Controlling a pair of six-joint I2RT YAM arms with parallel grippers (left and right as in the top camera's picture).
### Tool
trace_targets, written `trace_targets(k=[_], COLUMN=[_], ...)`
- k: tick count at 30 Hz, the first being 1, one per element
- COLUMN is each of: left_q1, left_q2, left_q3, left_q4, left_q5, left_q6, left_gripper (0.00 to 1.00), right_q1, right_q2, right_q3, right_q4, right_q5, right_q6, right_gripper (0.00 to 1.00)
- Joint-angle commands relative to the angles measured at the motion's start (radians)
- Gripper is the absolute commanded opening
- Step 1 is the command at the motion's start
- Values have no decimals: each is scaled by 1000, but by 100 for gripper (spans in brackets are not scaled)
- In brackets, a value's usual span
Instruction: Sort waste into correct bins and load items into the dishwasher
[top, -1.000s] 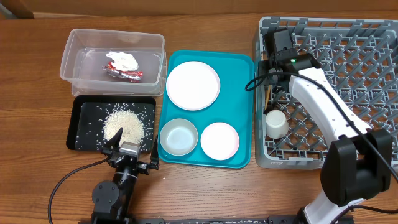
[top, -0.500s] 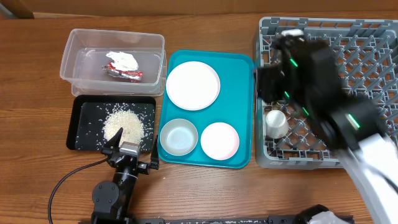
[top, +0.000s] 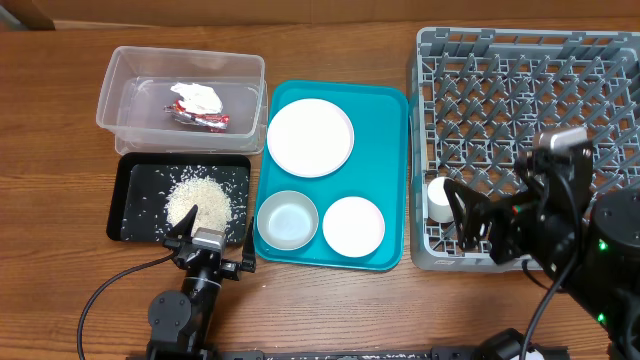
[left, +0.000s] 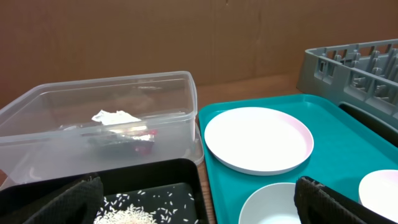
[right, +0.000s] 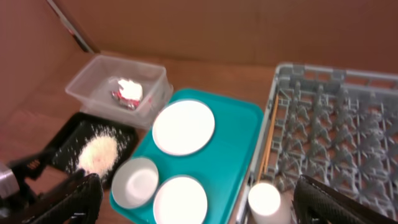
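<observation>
The clear tub (top: 130, 75) holds a white tissue wad (top: 197, 97) and a red wrapper (top: 202, 121). Rice (top: 198, 200) lies piled in the black tray (top: 135, 215). On the teal tray, a round plate (top: 310, 137), a white-grey bowl (top: 288, 220) and a small white plate (top: 353, 225) sit side by side. The grey rack (top: 560, 90) holds a white cup (top: 441, 198) and chopsticks (right: 268, 137) along its left side. My left gripper (top: 205, 240) rests open at the black tray's near edge. High over the rack's front, my right gripper (right: 199, 208) is open and empty.
The teal tray (top: 385, 150) lies between the bins and the rack. My right arm (top: 570, 250) covers the rack's front right corner in the overhead view. Bare wooden table (top: 330, 300) runs along the front edge.
My right arm has drawn back from the rack's far left corner to its front and risen, its jaws opening. The chopsticks stay in the rack. The left arm has not moved.
</observation>
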Motion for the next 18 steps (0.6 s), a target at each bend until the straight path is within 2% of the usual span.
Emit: trace_targets(k=[1,10,18], left_q1=[6,6,6], left_q2=[-5,-5,-5], left_q3=[-4,-4,-4], left_q4=[-2,-2,-2], left_q5=[6,6,6], left_q6=[-6,-6,-6], left_gripper=[100,100,100], right_q1=[5,-2,-166], right_q2=[-5,-19,-169], right_q3=[13,24,-81], right_q4=[-35,-165,8], right_q5=[12,141,169], right_q6=[-4,-4,-4], right_gripper=[100,100,100])
